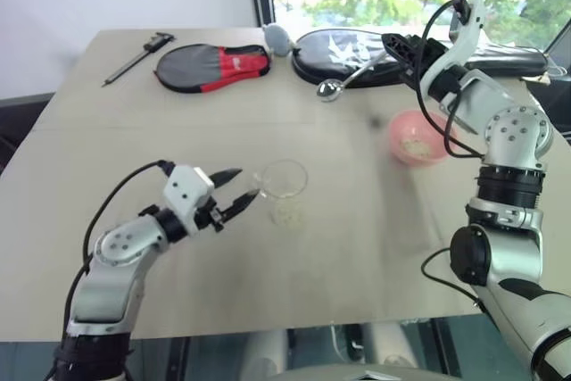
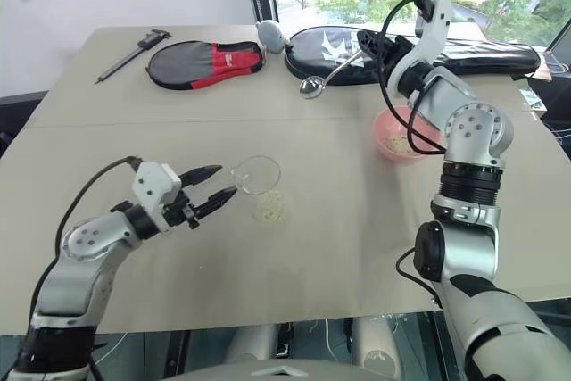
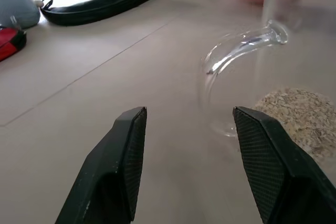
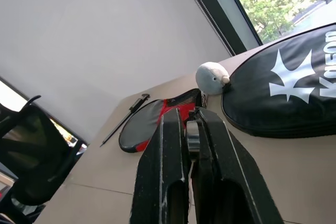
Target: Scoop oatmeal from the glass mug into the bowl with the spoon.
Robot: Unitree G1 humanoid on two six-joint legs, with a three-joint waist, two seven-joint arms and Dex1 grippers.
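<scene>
Left jaws apart at the mug; right jaws clamped on the spoon.
I see the left gripper point(image 1: 243, 186) parted beside the glass mug point(image 1: 284, 178), oatmeal point(image 1: 285, 214) inside; right gripper point(image 2: 368, 43) holds the spoon point(image 2: 326, 77) raised beyond the bowl point(image 2: 399, 143).

Left hand point(image 1: 239, 192) low, fingers apart, right hand point(image 1: 393, 42) raised, clamped shut

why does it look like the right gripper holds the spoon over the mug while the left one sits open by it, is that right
Not quite: the right gripper holds the spoon up over the far table, near the black case, not over the mug. The left gripper does sit open beside the mug. The right eye view shows it.
</scene>
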